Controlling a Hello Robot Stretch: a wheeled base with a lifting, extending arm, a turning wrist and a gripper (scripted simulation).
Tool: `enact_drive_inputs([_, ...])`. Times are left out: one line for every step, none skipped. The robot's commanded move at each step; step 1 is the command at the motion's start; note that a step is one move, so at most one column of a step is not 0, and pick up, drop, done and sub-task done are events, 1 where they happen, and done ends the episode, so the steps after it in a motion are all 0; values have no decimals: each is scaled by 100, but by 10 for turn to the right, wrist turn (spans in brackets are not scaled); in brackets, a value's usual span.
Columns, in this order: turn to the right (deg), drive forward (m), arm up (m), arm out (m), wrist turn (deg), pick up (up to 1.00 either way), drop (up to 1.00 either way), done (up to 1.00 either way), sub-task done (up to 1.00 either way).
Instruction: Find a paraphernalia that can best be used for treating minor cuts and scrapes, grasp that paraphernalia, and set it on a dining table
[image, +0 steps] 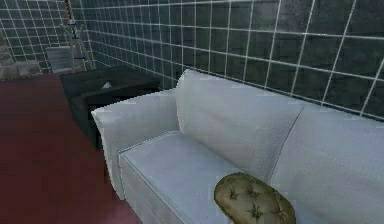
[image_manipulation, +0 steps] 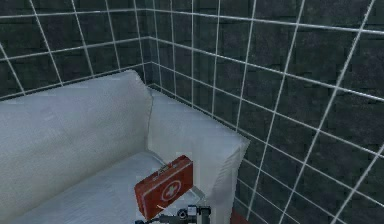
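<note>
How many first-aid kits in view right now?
1. A red case with a white cross, in the arm side view, at the seat of the white sofa, close to its armrest. Others could be hidden behind furniture.

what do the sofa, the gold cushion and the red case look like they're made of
Sofa: likely white woven fabric, given its matte, grainy look and soft folds. Gold cushion: seemingly a woven or velvety fabric, dimpled by button tufting. Red case: probably rigid matte plastic, judging by flat faces and crisp edges.
</note>
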Motion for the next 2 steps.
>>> enact_drive_inputs([0, 0, 10, 0, 0, 0, 0, 0, 0])
enact_drive_inputs([0, 0, 46, 0, 0, 0, 0, 0, 0])
